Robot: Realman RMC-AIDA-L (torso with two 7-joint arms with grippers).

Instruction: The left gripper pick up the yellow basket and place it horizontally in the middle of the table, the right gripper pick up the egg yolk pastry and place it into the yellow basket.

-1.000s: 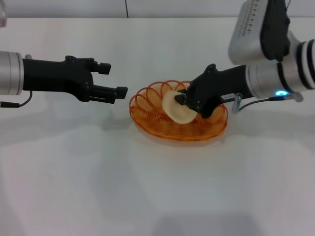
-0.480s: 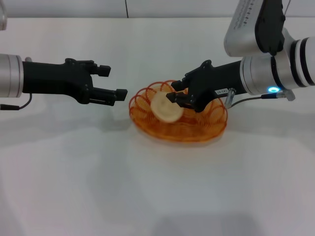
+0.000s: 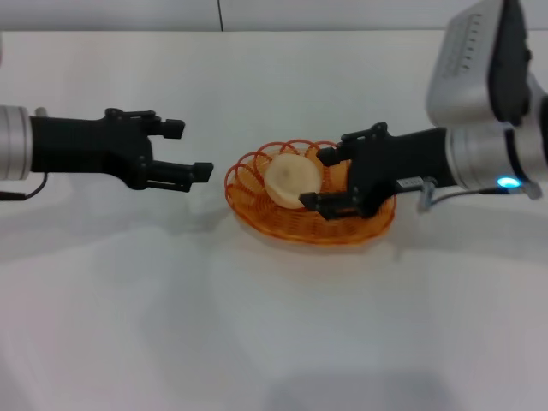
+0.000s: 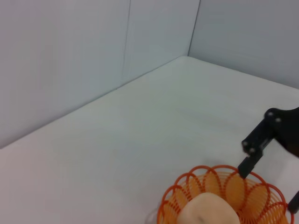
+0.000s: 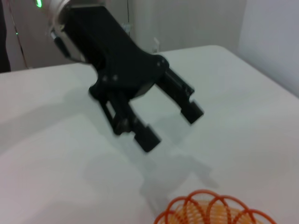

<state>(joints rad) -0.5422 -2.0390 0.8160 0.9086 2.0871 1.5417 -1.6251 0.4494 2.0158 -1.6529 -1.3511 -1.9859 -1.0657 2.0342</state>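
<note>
now egg yolk pastry in yellow basket, beside open right tool

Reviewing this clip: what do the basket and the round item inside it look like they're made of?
The yellow basket looks like thin wire with a glossy orange-yellow coating: open loops, see-through walls. The egg yolk pastry looks like matte baked dough, pale cream and smooth; it could equally be a replica. It leans inside the basket, the open right gripper beside it.

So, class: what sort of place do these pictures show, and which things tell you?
Probably a robot test bench: a bare white table, plain grey walls, and only a basket with a pastry between two grippers.
</note>
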